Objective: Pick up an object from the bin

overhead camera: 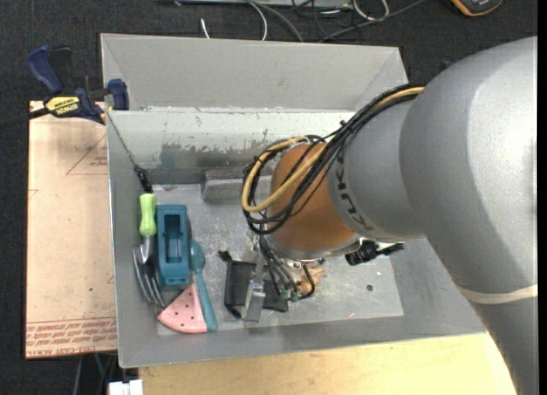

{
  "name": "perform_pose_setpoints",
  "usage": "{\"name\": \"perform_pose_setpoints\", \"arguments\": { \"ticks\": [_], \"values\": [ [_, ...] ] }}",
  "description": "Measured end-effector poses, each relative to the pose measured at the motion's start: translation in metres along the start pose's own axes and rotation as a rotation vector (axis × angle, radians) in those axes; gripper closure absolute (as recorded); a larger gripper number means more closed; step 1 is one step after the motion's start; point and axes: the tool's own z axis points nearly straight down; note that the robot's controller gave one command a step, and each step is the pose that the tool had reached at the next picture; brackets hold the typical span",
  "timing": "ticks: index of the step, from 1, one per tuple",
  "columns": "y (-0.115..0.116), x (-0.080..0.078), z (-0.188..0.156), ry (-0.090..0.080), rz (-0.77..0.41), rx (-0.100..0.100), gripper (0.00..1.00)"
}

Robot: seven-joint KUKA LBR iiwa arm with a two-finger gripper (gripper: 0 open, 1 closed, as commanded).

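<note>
The grey arm (pixel 444 154) reaches in from the right and bends down into the bin (pixel 256 68). Its orange cover (pixel 312 205), looped with yellow and black cables (pixel 278 162), sits over the middle of the floor. Below the cover, the end effector (pixel 261 292) hangs low over the near middle of the bin, close to the metal floor. Its working end is a tangle of dark parts and wires, so whether it is wide or narrow cannot be told. Nothing can be seen gripped in it. A black oblong piece (pixel 235 282) stands just at its left side, touching or nearly touching it. Whether this piece is a loose thing or belongs to the end effector cannot be made out. The other things lie heaped along the left wall, apart from the end effector. Nearest is a pink wedge (pixel 184 312) in the near left corner, with a thin teal spoon (pixel 203 295) leaning along its right edge. Farther back sits a teal tape dispenser (pixel 173 244). A green fork handle lies at its far left, and the fork's metal end (pixel 145 275) is tucked between the dispenser and the wall. A grey block (pixel 232 186) lies alone by the far wall, left of the orange cover.
</note>
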Motion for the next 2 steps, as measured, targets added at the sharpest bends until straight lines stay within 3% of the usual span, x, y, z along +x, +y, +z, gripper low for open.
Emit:
{"name": "perform_pose_setpoints", "arguments": {
  "ticks": [1, 2],
  "values": [
    [-0.0334, -0.0200, -0.0014, -0.008, 0.005, -0.001, 1.00],
    [-0.0334, -0.0200, -0.0014, -0.007, 0.006, -0.002, 1.00]
  ]
}}
